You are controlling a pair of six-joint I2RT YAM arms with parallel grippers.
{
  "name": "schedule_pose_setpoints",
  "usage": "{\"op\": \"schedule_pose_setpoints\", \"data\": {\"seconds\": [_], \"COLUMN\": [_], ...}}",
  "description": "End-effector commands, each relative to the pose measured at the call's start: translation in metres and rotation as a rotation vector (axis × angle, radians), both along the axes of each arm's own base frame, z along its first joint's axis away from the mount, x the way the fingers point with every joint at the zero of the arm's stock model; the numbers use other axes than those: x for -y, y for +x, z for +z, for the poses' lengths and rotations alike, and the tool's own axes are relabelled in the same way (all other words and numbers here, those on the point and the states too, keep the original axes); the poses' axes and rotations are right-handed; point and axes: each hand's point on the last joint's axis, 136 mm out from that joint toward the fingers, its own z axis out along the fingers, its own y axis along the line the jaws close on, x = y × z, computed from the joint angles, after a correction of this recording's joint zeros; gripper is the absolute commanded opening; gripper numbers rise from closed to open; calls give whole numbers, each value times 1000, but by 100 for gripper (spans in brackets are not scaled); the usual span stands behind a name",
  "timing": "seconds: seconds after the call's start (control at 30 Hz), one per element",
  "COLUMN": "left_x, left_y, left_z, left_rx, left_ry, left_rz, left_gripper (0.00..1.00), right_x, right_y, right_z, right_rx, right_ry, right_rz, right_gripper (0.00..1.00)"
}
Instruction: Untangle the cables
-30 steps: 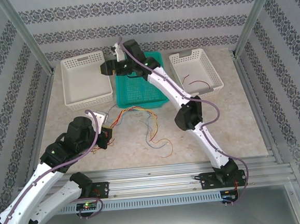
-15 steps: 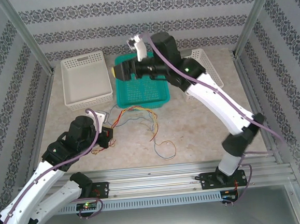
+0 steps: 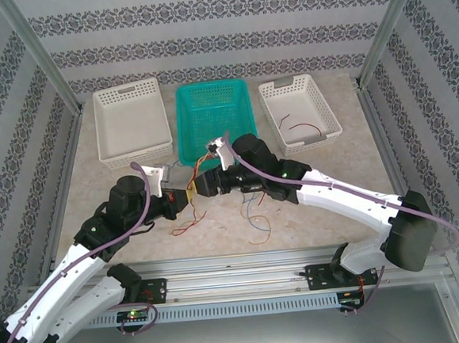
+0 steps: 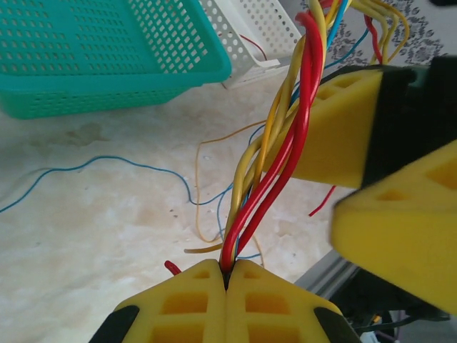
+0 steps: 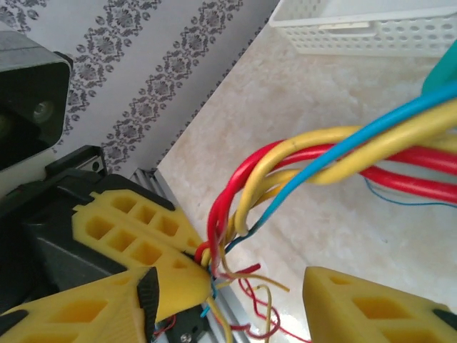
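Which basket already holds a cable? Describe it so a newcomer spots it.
Three baskets line the far edge of the table. Look at the white basket at the right end, next to the teal basket. Unlike the other white basket, it holds a loose red cable.

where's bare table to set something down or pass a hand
Bare table between the right white basket and the right arm, and between the left white basket and the left arm. Crowded at centre: the left end effector and right end effector meet on the cables, which trail forward.

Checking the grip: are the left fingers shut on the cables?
Shut: the left fingers meet, with the cables pinched in their seam.
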Motion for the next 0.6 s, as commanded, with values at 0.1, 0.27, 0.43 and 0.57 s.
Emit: {"op": "schedule_pose_setpoints", "data": {"seconds": [0.1,0.27,0.43,0.57], "left_x": [22,18,11,7], "left_y": [9,7,9,11], "left_z": [17,15,18,16], "left_rx": [31,36,45,39], "left_ry": [-144,-132,-122,-122], "left_rz": [-34,-22,13,49], "left_gripper": [0,0,0,0], "right_x": [0,3,-1,4], "right_y": [24,27,24,24], "right_z": [23,26,20,16], "right_rx": [64,84,72,74], "right_ry": [118,118,113,95], "right_rz": [-126,-150,-126,-137], "right_gripper": [44,22,9,0]}}
